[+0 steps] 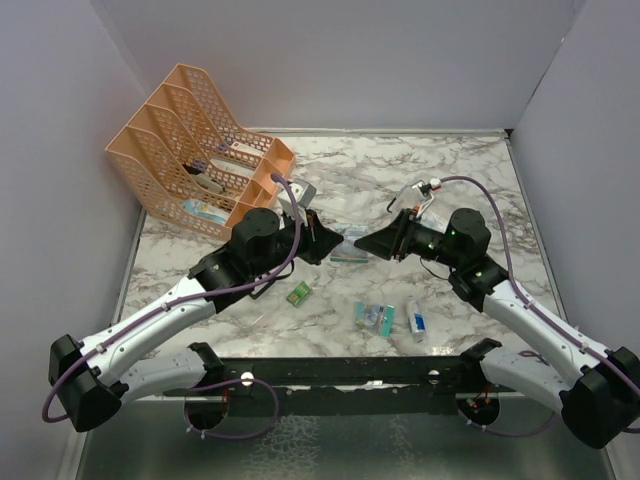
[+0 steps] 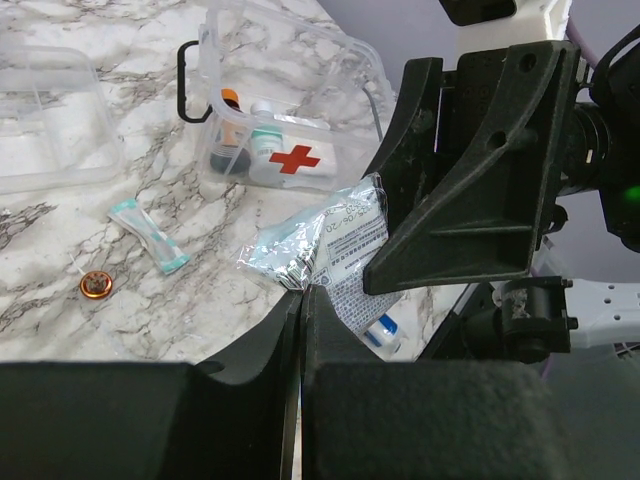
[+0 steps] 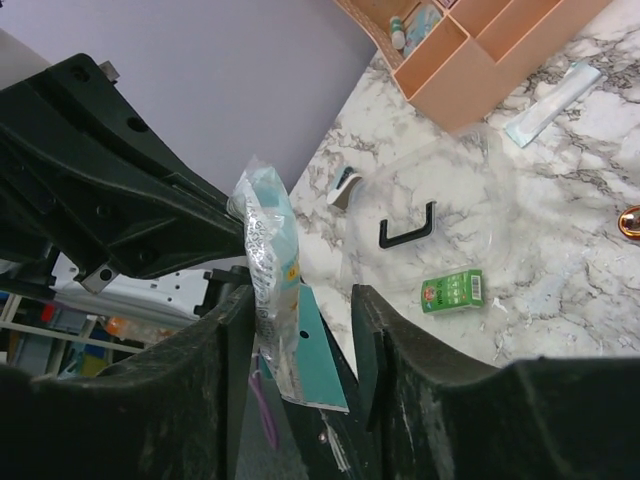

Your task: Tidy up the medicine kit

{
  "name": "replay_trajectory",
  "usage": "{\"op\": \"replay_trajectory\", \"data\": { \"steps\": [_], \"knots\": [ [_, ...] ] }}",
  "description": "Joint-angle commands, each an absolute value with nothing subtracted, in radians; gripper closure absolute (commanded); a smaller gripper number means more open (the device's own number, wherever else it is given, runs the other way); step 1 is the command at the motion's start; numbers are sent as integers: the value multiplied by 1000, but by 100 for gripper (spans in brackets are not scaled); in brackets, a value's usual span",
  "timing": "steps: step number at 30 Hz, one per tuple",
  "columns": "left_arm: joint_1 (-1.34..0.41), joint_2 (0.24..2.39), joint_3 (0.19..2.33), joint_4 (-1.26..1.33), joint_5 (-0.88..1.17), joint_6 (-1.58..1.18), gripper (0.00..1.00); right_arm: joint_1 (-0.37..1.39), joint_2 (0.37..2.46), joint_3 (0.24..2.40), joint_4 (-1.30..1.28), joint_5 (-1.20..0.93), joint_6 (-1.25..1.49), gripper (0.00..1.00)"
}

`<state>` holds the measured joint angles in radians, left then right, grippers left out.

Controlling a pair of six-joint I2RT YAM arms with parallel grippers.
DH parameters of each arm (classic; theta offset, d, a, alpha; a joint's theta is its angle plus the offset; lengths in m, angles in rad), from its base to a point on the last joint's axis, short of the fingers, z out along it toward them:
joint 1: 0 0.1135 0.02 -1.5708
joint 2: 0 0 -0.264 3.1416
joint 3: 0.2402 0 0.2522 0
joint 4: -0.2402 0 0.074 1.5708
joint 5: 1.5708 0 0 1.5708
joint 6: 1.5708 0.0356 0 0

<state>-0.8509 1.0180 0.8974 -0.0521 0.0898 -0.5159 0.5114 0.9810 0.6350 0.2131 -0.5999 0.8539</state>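
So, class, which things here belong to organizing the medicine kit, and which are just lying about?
Job: medicine kit; plastic packet pinched in the left gripper, the open right gripper straddling it; probably the teal sachet and green box.
Lying about: peach rack; orange disc.

Medicine kit (image 2: 330, 90) of clear glossy plastic; crinkly film packet (image 2: 330, 235); marbled tabletop (image 2: 200, 310) (smooth, perhaps laminate)
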Motion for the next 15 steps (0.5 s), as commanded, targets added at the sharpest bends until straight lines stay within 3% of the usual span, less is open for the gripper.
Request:
{"op": "replay_trajectory", "data": {
  "steps": [1,5,8,12,15],
  "knots": [
    [-848,1003,898,-13,126,-496,97,517,983,653,286,-639,879,60],
    [-847,1001,894,-11,118,-494,94,516,992,653,293,-648,889,76],
    [-848,997,896,-32,79,-489,80,517,982,656,267,-625,876,91],
    [-847,986,901,-104,-55,-469,58,517,953,698,136,-508,815,97],
    [-847,988,911,-189,-222,-453,52,517,934,742,25,-414,758,98]
  ]
}}
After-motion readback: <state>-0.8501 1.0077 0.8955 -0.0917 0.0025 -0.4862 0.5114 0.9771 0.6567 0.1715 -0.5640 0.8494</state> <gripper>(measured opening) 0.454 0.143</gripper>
